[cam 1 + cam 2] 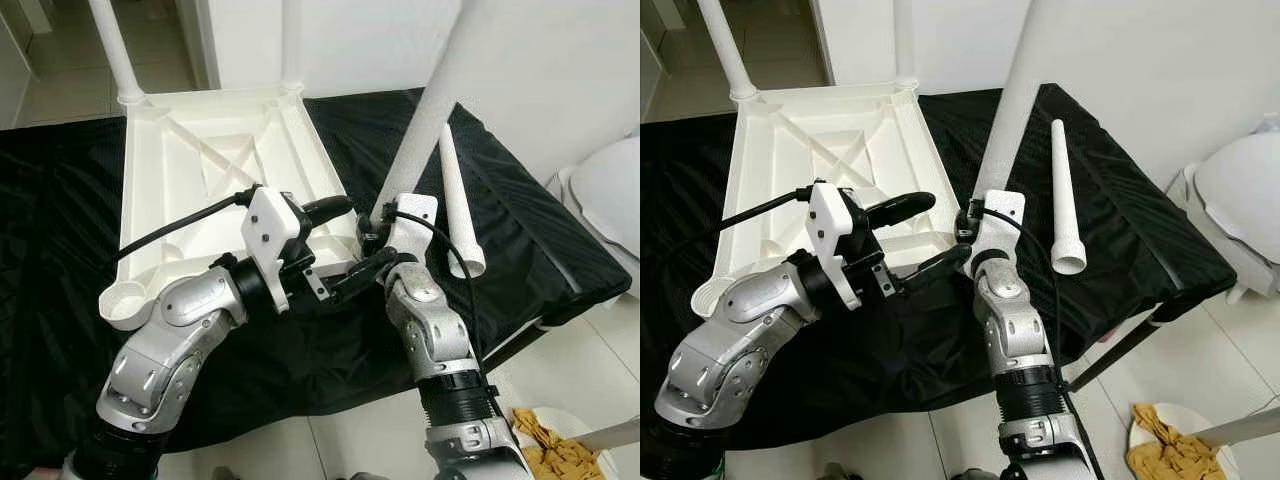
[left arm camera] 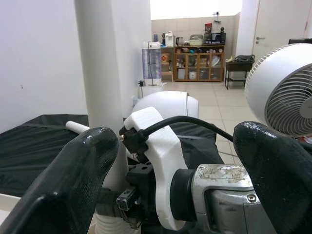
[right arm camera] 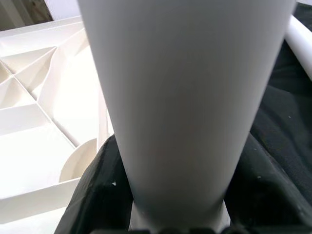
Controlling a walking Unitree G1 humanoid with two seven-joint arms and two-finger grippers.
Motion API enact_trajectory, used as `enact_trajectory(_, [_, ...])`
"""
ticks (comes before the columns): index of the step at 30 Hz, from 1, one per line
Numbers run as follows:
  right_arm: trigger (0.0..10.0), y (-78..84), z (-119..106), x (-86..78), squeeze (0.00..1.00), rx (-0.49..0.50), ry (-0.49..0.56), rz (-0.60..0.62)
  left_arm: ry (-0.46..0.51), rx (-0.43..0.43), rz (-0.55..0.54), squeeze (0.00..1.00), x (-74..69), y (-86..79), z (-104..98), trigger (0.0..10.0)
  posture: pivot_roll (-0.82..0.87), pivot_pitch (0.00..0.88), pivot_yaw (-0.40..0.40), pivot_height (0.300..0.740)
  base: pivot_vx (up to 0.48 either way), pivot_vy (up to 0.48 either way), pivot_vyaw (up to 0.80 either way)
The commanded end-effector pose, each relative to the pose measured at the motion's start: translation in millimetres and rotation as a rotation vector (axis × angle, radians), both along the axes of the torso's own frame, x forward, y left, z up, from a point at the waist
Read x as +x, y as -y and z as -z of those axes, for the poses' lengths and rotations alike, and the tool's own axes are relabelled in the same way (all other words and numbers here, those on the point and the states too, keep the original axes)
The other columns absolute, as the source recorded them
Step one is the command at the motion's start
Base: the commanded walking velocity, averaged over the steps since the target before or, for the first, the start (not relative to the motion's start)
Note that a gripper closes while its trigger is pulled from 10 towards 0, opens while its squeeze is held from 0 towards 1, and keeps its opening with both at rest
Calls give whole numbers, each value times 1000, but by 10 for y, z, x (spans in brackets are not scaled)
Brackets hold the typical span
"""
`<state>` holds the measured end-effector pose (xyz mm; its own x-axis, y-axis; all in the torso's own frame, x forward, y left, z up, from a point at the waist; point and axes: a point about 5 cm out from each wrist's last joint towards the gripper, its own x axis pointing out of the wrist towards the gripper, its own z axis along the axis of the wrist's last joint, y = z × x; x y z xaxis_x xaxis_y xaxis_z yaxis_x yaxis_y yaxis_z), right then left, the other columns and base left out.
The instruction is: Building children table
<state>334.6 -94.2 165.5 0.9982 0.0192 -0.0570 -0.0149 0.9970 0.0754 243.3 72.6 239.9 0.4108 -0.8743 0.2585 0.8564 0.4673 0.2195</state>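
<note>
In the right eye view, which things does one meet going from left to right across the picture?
Upturned white table top → left gripper → white leg held by the right gripper → loose white leg lying on the black cloth → white fan.

Two silver arms, brushed metal, rounded joint housings with small screws. Left arm (image 1: 170,350) at lower left of the head view, right arm (image 1: 440,350) at lower centre-right with a ribbed black collar near the forearm. Each wrist carries a white plastic camera mount fed by a black cable. Left gripper (image 1: 335,245) and right gripper (image 1: 962,238): glossy black fingers (image 2: 73,180), long and rounded.
</note>
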Motion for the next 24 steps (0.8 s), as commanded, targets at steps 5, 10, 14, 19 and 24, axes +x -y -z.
enact_trajectory(5, [10000, 133, 297, -34, 0, -34, -137, 152, 15, 3, 10, 0, -8, 21, -9, 10000, -34, 84, -24, 740, 0, 0, 0])
enact_trajectory(10, [10000, 126, 287, -43, 0, -20, -126, 203, 15, 1, 8, 0, -7, 21, -11, 10000, -30, 82, -26, 740, 0, 0, 0])
enact_trajectory(14, [10000, 136, 278, -60, 0, -16, -116, 246, 14, 1, 7, 0, -7, 18, -11, 10000, -29, 81, -25, 740, 0, 0, 0])
enact_trajectory(19, [10000, 171, 272, -82, 0, -1, -109, 304, 12, 1, 9, 0, -10, 20, -8, 10000, -30, 81, -24, 740, 0, 0, 0])
enact_trajectory(24, [10000, 146, 288, -86, 0, 13, -114, 301, 11, 1, 13, 0, -17, 29, -3, 10000, -30, 80, -27, 740, 0, 0, 0])
